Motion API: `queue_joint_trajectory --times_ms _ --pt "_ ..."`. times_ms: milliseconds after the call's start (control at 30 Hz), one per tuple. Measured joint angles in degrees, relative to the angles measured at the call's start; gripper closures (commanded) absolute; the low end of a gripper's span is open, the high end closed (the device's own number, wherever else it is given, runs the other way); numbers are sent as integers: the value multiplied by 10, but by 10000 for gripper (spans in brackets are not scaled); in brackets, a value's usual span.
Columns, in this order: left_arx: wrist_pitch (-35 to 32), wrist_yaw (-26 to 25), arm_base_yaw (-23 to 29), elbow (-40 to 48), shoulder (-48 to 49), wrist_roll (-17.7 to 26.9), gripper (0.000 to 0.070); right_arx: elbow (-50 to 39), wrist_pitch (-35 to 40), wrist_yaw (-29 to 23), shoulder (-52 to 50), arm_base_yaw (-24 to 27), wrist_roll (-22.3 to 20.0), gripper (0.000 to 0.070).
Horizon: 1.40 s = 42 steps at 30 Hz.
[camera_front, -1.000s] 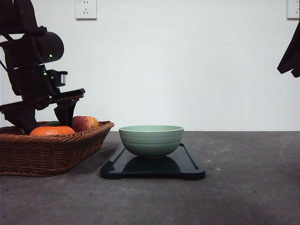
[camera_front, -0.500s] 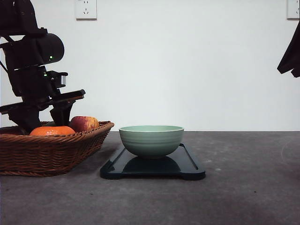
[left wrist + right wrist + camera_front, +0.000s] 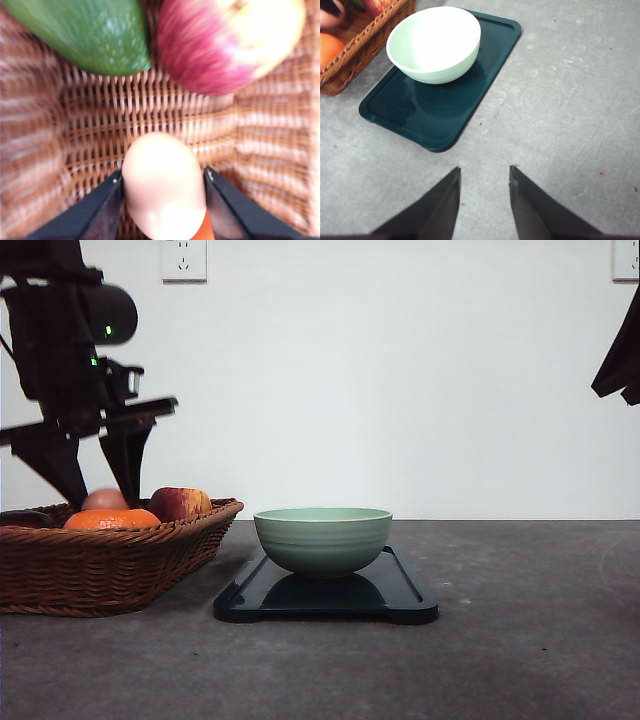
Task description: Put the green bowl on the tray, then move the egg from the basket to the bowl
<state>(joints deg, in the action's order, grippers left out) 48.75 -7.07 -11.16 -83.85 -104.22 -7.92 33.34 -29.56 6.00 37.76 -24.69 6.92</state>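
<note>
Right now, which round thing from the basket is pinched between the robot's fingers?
The pale pinkish egg, between the left gripper's fingers; the red-yellow apple lies free.

The basket [image 3: 105, 560] stood at the left of the table [image 3: 520, 640], with the tray [image 3: 325, 598] just to its right. The green bowl [image 3: 322, 538] sat on the tray, toward the end nearer the basket. An orange fruit [image 3: 110, 519] lay in the basket at the front, with an apple [image 3: 180, 503] behind and to its right. The egg [image 3: 104, 500] was above the basket floor, between the fingers of the left gripper [image 3: 92, 495]. The right gripper [image 3: 484, 200] hung above bare table, to the right of the tray.
</note>
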Motion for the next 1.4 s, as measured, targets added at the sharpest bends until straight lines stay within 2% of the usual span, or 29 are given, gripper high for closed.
queue_joint_trajectory --times_ms 333,500,700,833,1000,1167,1400 --pt "-34 -9 -19 -4 110 11 471 0 0 0 0 0 0 509" --pt "-103 -50 -54 -4 142 8 471 0 0 0 0 0 0 509" --pt "-212 -53 -116 -5 145 -2 471 0 0 0 0 0 0 509" --pt "-255 -50 -162 -5 131 0 471 0 0 0 0 0 0 509" --pt "-274 -31 -204 -5 89 16 472 0 0 0 0 0 0 509" --pt "-274 -3 -216 -5 32 24 472 0 0 0 0 0 0 509" --pt "-287 1 -216 -5 -35 24 472 0 0 0 0 0 0 509"
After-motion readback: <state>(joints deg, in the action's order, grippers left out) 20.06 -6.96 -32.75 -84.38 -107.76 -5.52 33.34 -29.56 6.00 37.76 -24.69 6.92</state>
